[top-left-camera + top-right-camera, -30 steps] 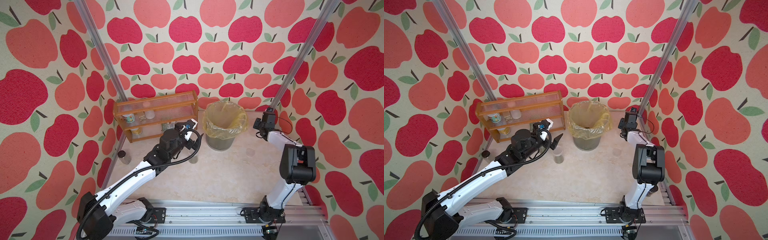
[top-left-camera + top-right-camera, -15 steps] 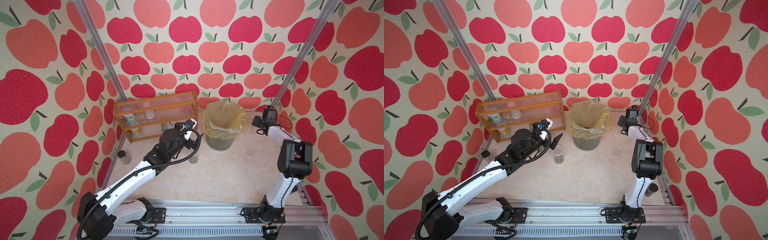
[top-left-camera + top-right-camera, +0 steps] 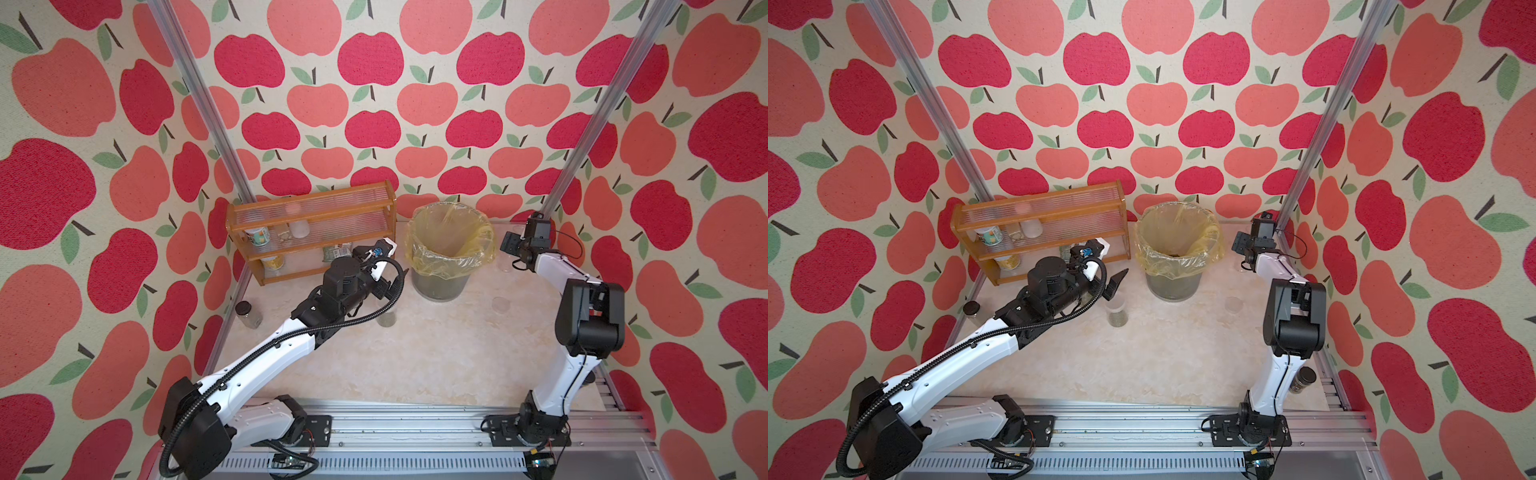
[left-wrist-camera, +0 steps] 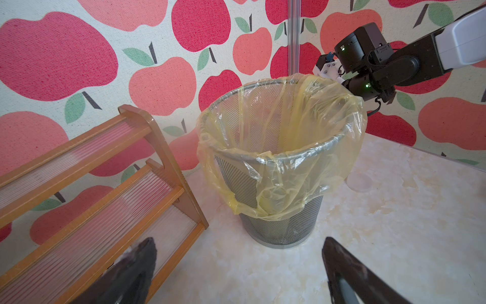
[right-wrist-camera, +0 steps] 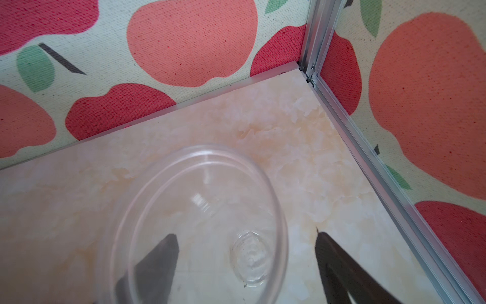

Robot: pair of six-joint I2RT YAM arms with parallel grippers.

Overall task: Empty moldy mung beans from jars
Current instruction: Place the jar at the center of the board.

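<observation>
A short clear jar [image 3: 386,319] [image 3: 1117,316] stands on the table with mung beans [image 3: 1118,320] in its bottom. My left gripper [image 3: 1109,286] [image 4: 238,240] hangs open high above it, nothing between its fingers. Near the far right corner an empty clear jar [image 5: 202,208] [image 3: 505,263] [image 4: 359,181] stands upright on the table. My right gripper [image 5: 244,234] [image 3: 509,248] is open around it. One finger shows through the jar's wall and the other stands clear of it.
A mesh bin [image 3: 451,272] [image 3: 1177,272] [image 4: 265,155] with a yellow liner stands at the back centre. The wooden rack [image 3: 311,222] is left of it. A clear lid [image 3: 500,304] lies on the table. Dark-capped small jars stand at the left wall [image 3: 248,314] and front right [image 3: 1302,380].
My right gripper's jaws have opened off the empty jar, and its arm has shifted slightly. The left arm has also shifted slightly.
</observation>
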